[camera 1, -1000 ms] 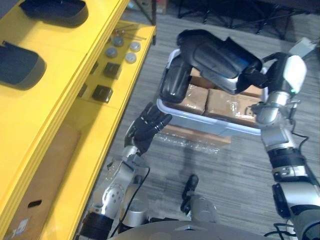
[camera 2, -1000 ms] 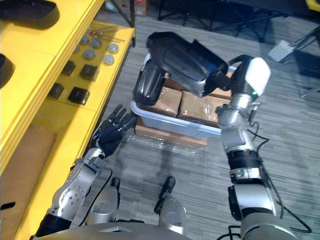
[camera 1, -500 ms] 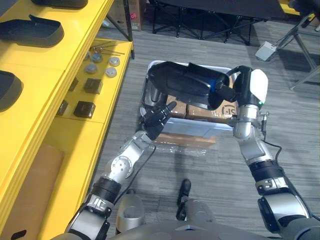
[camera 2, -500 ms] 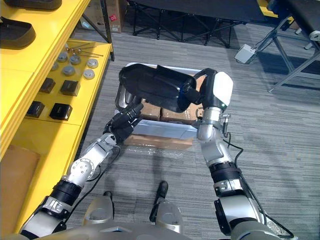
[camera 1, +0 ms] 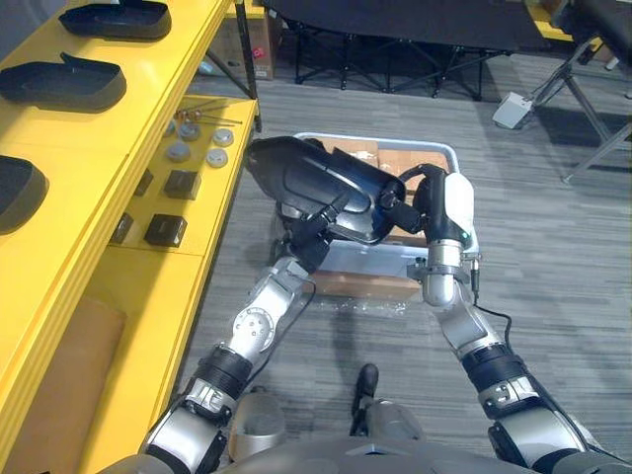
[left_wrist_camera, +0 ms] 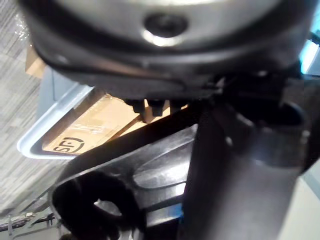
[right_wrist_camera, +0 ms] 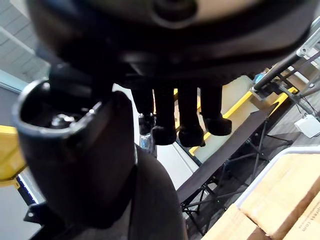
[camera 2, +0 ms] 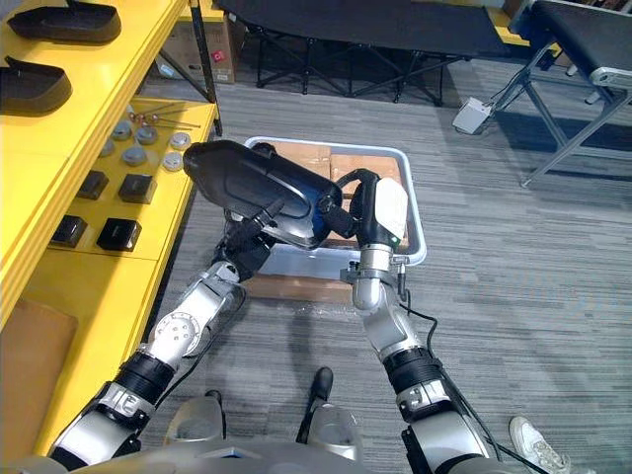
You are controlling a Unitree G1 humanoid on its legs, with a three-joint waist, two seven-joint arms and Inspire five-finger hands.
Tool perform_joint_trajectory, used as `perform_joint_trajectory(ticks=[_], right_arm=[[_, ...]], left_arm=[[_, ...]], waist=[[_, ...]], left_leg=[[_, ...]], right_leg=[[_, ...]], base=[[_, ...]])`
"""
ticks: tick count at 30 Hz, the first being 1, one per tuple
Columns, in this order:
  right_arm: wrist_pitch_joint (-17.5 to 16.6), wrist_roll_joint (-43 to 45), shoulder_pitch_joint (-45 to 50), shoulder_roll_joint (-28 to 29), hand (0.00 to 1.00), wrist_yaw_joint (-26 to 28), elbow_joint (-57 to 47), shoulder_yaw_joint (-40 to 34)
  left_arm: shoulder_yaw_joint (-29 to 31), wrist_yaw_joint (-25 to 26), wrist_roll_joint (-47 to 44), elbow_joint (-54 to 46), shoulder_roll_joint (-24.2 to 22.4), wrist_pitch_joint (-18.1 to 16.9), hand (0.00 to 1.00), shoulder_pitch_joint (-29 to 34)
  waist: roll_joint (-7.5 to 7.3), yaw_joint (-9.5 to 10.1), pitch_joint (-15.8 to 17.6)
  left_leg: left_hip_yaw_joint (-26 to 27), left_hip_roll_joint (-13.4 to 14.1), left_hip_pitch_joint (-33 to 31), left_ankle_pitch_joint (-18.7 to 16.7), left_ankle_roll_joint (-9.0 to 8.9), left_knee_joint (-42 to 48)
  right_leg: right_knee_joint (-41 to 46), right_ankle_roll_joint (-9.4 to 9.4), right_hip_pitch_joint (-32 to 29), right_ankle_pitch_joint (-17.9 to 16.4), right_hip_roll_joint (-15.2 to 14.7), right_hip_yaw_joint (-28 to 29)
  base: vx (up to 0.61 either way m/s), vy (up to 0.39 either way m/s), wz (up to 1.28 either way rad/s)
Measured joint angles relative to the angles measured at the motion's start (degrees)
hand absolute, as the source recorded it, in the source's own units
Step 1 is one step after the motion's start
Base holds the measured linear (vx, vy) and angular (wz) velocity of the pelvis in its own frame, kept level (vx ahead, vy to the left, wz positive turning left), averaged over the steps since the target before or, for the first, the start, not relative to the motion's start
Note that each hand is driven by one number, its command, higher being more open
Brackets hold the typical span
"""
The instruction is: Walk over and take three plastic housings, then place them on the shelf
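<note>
Right hand (camera 1: 401,208) raised mid-scene on upright forearm, fingers and thumb curled round right end of black housing (camera 1: 306,178). Left hand (camera 1: 314,233) reaches up from near left, fingers straight, pressed against housing's underside. Housing tilted above grey bin (camera 1: 451,160) holding cardboard boxes (camera 1: 397,162); yellow shelf (camera 1: 99,138) to left.

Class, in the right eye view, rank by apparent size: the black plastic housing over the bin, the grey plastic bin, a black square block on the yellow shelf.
1. grey plastic bin, though partly covered
2. black plastic housing, nearer the camera
3. black square block
</note>
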Motion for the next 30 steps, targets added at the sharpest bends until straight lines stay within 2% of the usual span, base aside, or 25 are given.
perform_joint_trajectory(ticks=[4,10,14,17,24,25,30], right_arm=[[0.0,0.4,0.0,0.2,0.00,-0.8,0.0,1.0],[-0.5,3.5,2.2,1.1,0.00,-1.5,0.0,3.8],[-5.5,5.4,4.4,3.9,0.00,-3.5,-0.2,6.5],[-7.1,7.6,5.8,7.2,0.00,-4.5,-0.8,6.7],[-8.9,7.8,8.1,7.6,0.00,-6.8,-0.9,6.2],[-9.2,7.8,8.4,7.7,1.00,-7.2,-1.0,5.9],[-10.6,7.8,10.8,7.6,1.00,-5.4,-1.6,5.8]], left_arm=[[-1.4,0.5,-2.2,0.6,-0.1,-1.4,0.00,0.0],[-1.6,0.5,-4.6,0.5,-1.1,-7.5,0.00,-0.1],[-1.6,1.6,-6.2,0.6,-1.1,-13.0,0.00,-0.2],[-3.0,2.7,-6.2,0.6,-1.6,-17.4,0.00,-0.1],[-4.1,3.1,-5.9,0.6,-3.3,-17.9,0.00,0.5],[-4.1,3.1,-5.9,0.6,-3.9,-17.9,0.00,0.6],[-3.2,3.8,-4.4,-0.1,-6.6,-19.8,0.00,1.7]], waist=[[0.10,0.00,-0.9],[-0.01,-0.03,-1.3],[-0.30,-0.92,-1.6],[-0.88,-1.24,-2.2],[-1.57,-1.39,-2.7],[-1.57,-1.47,-2.7],[-1.69,-1.45,-2.8]], left_leg=[[-0.1,-0.2,0.0,0.2,0.10,-0.3],[-0.4,-0.8,0.1,0.5,0.33,-0.5],[-0.3,-0.8,0.5,0.8,0.27,-0.9],[0.0,-0.8,1.0,0.9,0.25,-1.7],[1.1,-0.9,2.1,1.3,0.25,-3.4],[1.1,-0.9,2.2,1.4,0.23,-3.5],[1.5,-0.9,2.9,1.7,0.20,-4.4]], right_leg=[[0.0,0.01,0.0,0.0,-0.2,-0.3],[-0.1,0.17,0.2,0.1,-0.7,-0.5],[-0.1,0.17,0.2,0.1,-0.8,-0.5],[-0.1,0.16,0.2,0.1,-0.8,-0.4],[-0.1,0.10,-0.1,0.0,-0.9,0.2],[-0.1,0.09,-0.1,0.0,-0.9,0.2],[-0.1,0.08,-0.1,0.0,-0.8,0.4]], base=[[0.00,0.004,0.01],[-0.02,0.014,0.03],[0.00,0.001,-0.01],[0.00,0.003,-0.03],[0.01,0.005,-0.06],[0.02,0.003,-0.05],[0.01,0.001,-0.03]])
